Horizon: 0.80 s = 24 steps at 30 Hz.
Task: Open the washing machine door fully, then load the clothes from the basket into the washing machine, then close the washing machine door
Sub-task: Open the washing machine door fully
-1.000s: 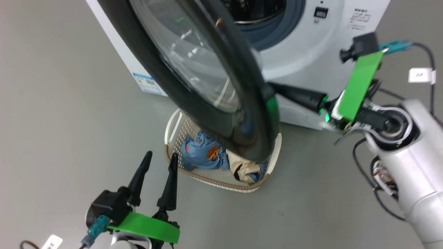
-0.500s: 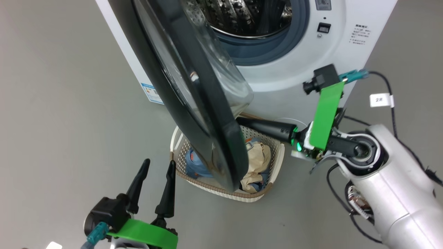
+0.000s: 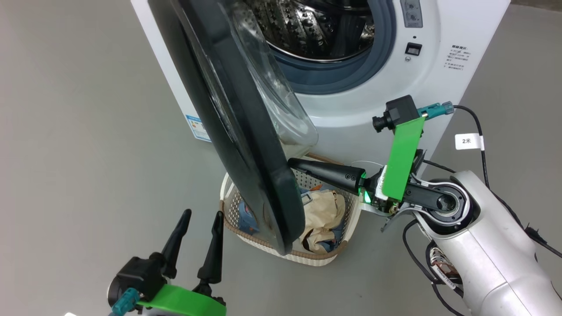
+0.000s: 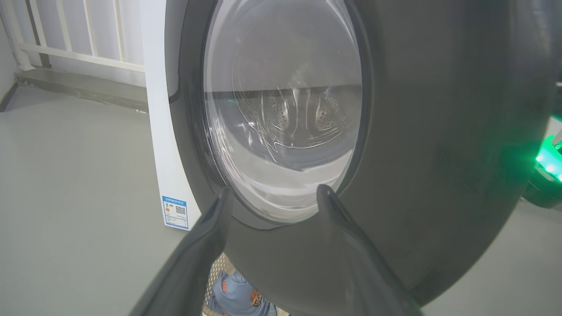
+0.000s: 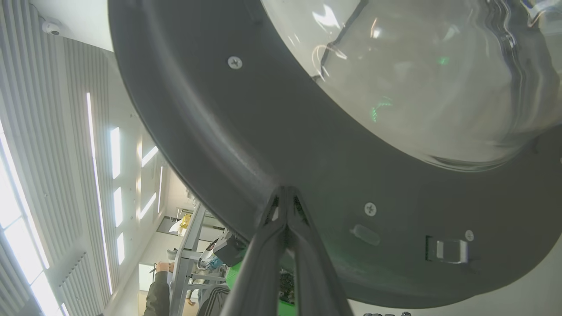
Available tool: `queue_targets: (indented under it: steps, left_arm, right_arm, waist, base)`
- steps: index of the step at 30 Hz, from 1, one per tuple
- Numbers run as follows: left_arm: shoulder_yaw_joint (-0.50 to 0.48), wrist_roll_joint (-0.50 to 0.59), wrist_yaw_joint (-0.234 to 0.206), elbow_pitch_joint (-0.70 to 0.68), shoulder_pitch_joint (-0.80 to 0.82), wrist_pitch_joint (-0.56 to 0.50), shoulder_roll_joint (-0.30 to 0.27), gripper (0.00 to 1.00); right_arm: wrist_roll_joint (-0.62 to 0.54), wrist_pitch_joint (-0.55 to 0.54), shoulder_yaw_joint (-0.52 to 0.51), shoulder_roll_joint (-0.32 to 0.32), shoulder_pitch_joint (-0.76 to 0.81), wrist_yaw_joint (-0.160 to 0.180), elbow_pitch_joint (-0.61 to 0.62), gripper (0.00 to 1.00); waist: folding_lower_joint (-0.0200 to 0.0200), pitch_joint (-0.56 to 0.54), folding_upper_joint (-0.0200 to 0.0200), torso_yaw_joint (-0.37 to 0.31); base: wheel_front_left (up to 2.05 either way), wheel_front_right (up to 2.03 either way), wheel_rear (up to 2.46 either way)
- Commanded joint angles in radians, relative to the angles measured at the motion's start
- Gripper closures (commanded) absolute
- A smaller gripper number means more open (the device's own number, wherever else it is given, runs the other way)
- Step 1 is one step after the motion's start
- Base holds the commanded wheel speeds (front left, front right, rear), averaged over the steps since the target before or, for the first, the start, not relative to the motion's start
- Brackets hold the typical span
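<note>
The washing machine (image 3: 377, 105) stands ahead with its steel drum (image 3: 316, 30) exposed. The washing machine door (image 3: 246, 145) hangs part open, almost edge-on to the head view, its glass bowl facing the drum. My right gripper (image 3: 292, 163) is shut, and its tip (image 5: 285, 189) presses on the door's dark inner rim (image 5: 307, 145) with nothing held. My left gripper (image 3: 202, 215) is open, low at the left, in front of the door's outer face (image 4: 439, 131). Under the door sits the basket (image 3: 333, 253) holding the clothes: a cream piece (image 3: 322, 210) and a light blue one (image 3: 248, 217), partly hidden.
Grey floor (image 3: 79, 131) spreads to the left and in front of the basket. A blue label sticker (image 4: 175, 213) marks the machine's side. My right arm's cable (image 3: 478, 131) hangs beside the machine. A person's sleeve (image 5: 160, 294) shows far off past the door's edge.
The door has swung wider, turning more edge-on, with my shut right gripper following against its inner rim. The head view has shifted, showing more drum. My left gripper has stayed open and still.
</note>
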<state>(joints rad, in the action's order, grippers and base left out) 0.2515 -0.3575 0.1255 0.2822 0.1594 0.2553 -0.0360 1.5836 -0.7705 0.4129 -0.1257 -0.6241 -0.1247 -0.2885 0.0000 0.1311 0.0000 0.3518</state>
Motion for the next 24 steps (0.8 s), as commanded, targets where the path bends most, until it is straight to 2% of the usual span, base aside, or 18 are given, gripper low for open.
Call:
queue_targets:
  steps: [1,4,6,7,9,11,12,18,24]
  left_arm:
    - [-0.030,0.018,0.005,-0.016,0.006,0.006,-0.014,0.00]
    - [-0.025,0.021,0.005,-0.008,0.010,0.006,-0.014,0.00]
    - [-0.027,0.025,0.005,-0.002,0.013,0.006,-0.014,0.00]
    - [-0.029,0.027,0.005,0.001,0.014,0.006,-0.014,0.00]
    - [-0.034,0.028,0.005,0.006,0.017,0.006,-0.017,0.00]
    - [-0.039,0.027,0.005,0.009,0.018,0.006,-0.023,0.00]
    - [-0.040,0.026,0.005,0.011,0.018,0.006,-0.027,0.00]
    - [-0.059,0.021,0.005,0.015,0.019,0.006,-0.046,0.00]
    - [-0.093,0.014,0.005,0.013,0.002,0.006,-0.060,0.00]
  right_arm:
    - [0.002,0.011,-0.003,0.018,0.015,-0.006,0.029,1.00]
    - [-0.007,0.027,-0.018,0.009,0.027,-0.006,0.026,1.00]
    - [-0.016,0.040,-0.026,-0.001,0.036,-0.006,0.024,0.83]
    - [-0.020,0.048,-0.030,-0.006,0.042,-0.006,0.023,0.70]
    - [-0.029,0.062,-0.034,-0.017,0.054,-0.006,0.022,0.51]
    - [-0.038,0.080,-0.038,-0.029,0.067,-0.006,0.022,0.11]
    - [-0.042,0.090,-0.040,-0.035,0.074,-0.006,0.020,0.00]
    - [-0.074,0.174,-0.043,-0.077,0.117,-0.006,0.018,0.00]
    - [-0.110,0.307,-0.018,-0.135,0.186,-0.006,0.019,0.00]
  waist:
    - [0.0000,-0.009,0.0000,-0.006]
    - [0.0000,-0.019,0.0000,-0.018]
    - [0.0000,-0.025,0.0000,-0.029]
    - [0.0000,-0.028,0.0000,-0.036]
    - [0.0000,-0.035,0.0000,-0.050]
    - [0.0000,-0.040,0.0000,-0.066]
    - [0.0000,-0.043,0.0000,-0.074]
    - [0.0000,-0.054,0.0000,-0.118]
    - [0.0000,-0.071,0.0000,-0.167]
  base:
    - [0.00,0.00,0.00]
    - [0.00,0.00,0.00]
    - [0.00,0.00,0.00]
    - [0.00,0.00,0.00]
    - [0.00,0.00,0.00]
    - [0.00,0.00,0.00]
    - [0.00,0.00,0.00]
    - [0.00,0.00,0.00]
    - [0.00,0.00,0.00]
